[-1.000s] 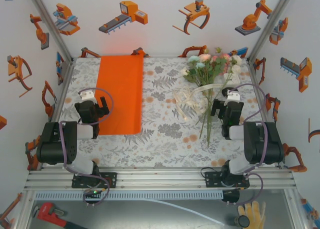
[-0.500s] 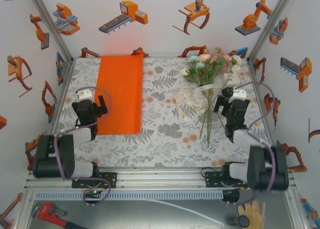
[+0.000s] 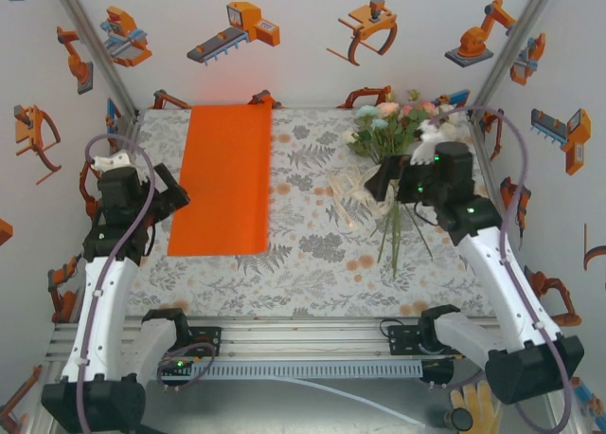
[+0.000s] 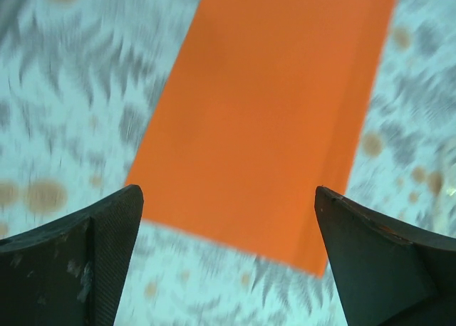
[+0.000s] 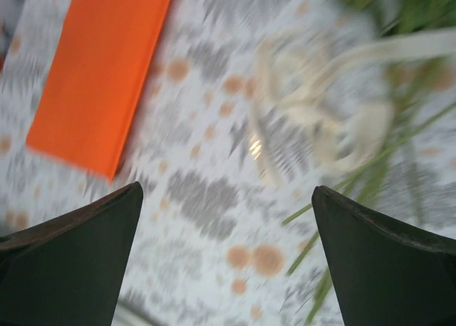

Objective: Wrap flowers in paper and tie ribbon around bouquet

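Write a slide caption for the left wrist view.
Open left gripper above the near end of the orange paper on floral cloth.

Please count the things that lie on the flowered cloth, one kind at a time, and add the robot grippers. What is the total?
Orange paper: 1
Flowers, one bunch: 1
Ribbon: 1
Grippers, left gripper and right gripper: 2
Total: 5
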